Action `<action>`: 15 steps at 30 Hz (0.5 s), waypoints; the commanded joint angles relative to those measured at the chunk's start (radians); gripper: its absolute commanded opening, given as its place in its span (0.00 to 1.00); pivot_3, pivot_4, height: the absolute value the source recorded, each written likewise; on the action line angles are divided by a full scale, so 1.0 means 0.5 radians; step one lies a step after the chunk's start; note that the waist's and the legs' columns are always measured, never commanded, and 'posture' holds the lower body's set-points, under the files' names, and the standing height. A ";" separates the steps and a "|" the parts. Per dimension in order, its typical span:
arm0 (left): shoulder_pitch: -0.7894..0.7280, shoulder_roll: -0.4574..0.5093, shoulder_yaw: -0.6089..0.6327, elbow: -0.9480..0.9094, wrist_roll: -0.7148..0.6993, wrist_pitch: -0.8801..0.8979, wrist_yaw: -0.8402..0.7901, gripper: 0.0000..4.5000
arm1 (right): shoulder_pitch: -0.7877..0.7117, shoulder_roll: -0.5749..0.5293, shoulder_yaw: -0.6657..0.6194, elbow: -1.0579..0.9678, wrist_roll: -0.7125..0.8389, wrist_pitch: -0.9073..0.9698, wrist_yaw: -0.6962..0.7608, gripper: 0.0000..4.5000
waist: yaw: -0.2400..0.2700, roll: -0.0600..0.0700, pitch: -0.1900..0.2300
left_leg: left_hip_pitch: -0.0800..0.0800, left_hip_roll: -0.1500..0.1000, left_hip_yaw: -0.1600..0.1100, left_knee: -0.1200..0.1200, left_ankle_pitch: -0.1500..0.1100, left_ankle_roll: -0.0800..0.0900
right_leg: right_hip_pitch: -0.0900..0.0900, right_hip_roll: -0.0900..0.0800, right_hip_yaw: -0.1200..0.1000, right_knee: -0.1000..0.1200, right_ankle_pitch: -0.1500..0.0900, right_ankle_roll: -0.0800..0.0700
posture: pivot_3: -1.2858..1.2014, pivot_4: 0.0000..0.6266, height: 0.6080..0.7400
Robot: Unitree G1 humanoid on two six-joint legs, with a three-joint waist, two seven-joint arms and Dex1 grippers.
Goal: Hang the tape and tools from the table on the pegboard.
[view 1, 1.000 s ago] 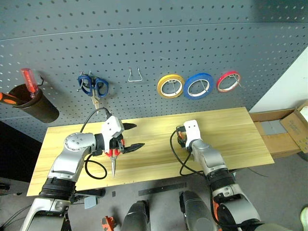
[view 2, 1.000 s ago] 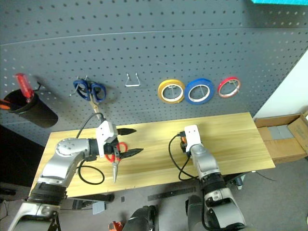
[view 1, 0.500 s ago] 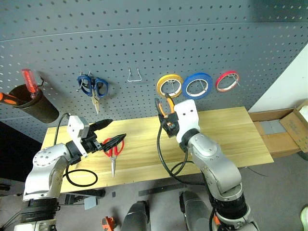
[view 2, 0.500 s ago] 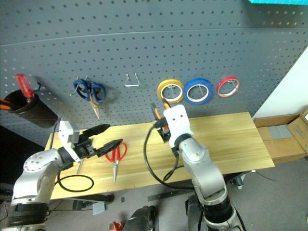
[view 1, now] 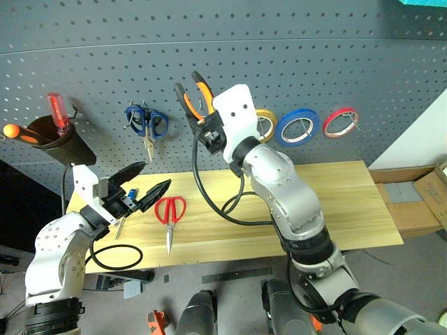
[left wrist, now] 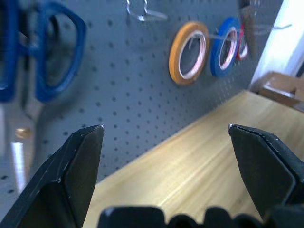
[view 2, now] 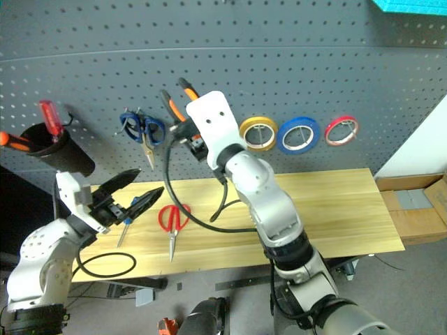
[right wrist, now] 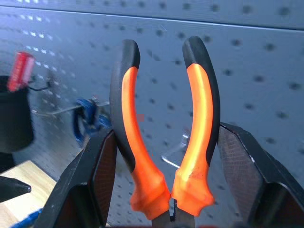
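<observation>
From the head view, the right gripper (view 1: 204, 125) grips the pliers (view 1: 193, 95), handles up, against the pegboard (view 1: 314, 56). The left gripper (view 1: 145, 187) is spread empty above the table (view 1: 349, 202), beside the red scissors (view 1: 169, 213).

Left wrist view: the blue tape (left wrist: 227, 46) hangs on the board.

Right wrist view: both fingers (right wrist: 97, 171) clamp the pliers.

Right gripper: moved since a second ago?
Yes. The right gripper, shut on the pliers, rose from the table up and leftward to the pegboard, now left of the yellow tape ring.
</observation>
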 commanded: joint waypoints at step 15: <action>-0.111 -0.018 0.073 -0.304 -0.114 0.100 0.265 1.00 | -0.900 0.152 -0.310 1.446 0.075 -1.400 -0.032 0.60 | 0.088 -0.007 -0.004 | -0.001 0.001 0.003 -0.002 0.003 -0.005 | -0.005 0.002 0.001 0.002 0.000 -0.001 | 0.57 0.28 1.00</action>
